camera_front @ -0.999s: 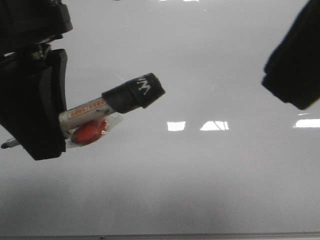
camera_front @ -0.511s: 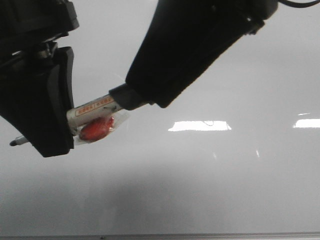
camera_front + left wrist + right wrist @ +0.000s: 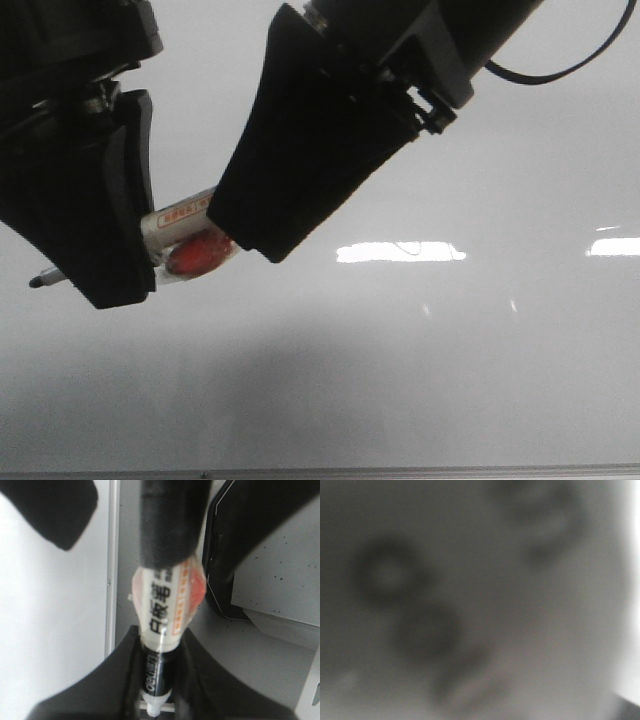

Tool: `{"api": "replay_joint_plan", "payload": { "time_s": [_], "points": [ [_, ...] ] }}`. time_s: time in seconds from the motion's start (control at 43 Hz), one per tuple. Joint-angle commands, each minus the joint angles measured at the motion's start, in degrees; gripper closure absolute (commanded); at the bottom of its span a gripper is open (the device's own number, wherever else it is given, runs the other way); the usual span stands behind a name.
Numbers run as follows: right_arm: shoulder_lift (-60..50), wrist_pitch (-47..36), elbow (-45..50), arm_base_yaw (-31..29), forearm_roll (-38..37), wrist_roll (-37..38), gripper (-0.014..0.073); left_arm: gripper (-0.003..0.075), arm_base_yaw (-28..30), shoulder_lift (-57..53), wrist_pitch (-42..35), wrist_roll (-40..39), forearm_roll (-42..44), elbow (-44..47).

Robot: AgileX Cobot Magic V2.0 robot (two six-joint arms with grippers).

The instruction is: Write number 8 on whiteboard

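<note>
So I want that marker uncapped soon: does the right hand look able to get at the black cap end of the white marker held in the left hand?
Probably yes. The right hand already covers the cap end of the white marker that the left hand clamps; a red thing in clear wrap is also between them. Whether it grips is hidden.

The whiteboard [image 3: 420,380] lies flat, glossy pale grey, showing bright rectangular reflections.
</note>
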Motion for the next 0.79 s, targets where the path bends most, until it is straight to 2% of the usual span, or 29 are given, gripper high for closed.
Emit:
{"api": "replay_joint_plan", "payload": {
  "time_s": [0.0, 0.186, 0.302, 0.372, 0.441, 0.558, 0.65, 0.767],
  "points": [
    [-1.32, -0.71, -1.82, 0.08, 3.96, -1.02, 0.0196, 0.0733, -0.50, -1.69, -1.78, 0.12, -0.68, -1.91],
    [-1.19, -0.27, -1.82, 0.08, 6.44, -2.34, 0.0315, 0.0729, -0.50, -1.69, -2.05, 0.02, -0.68, -1.91],
    [-1.19, 0.77, -1.82, 0.08, 6.44, -2.39, 0.0473, 0.0710, -0.50, -1.69, -3.70, -1.90, -0.68, -1.91],
    [-1.19, 1.19, -1.82, 0.08, 6.44, -2.39, 0.0587, 0.0650, -0.37, -1.69, -4.62, -3.60, -0.56, -1.91],
    [-1.19, 1.24, -1.82, 0.02, 6.44, -2.39, 0.0666, 0.0554, -0.24, -1.69, -5.15, -4.97, -0.56, -1.91],
    [-1.19, 0.32, -1.82, -0.59, 6.37, -2.39, 0.0652, 0.0372, -0.24, -1.69, -5.95, -7.80, -0.44, -1.91],
    [-1.19, 0.04, -1.82, -2.33, 6.37, -2.39, 0.0652, 0.0275, -0.24, -1.80, -5.95, -8.19, -0.44, -1.91],
    [-1.79, 0.38, -0.64, -6.73, 6.37, -2.39, 0.0652, 0.0258, -0.14, -4.16, -5.83, -9.58, -0.70, -1.79]
  ]
}}
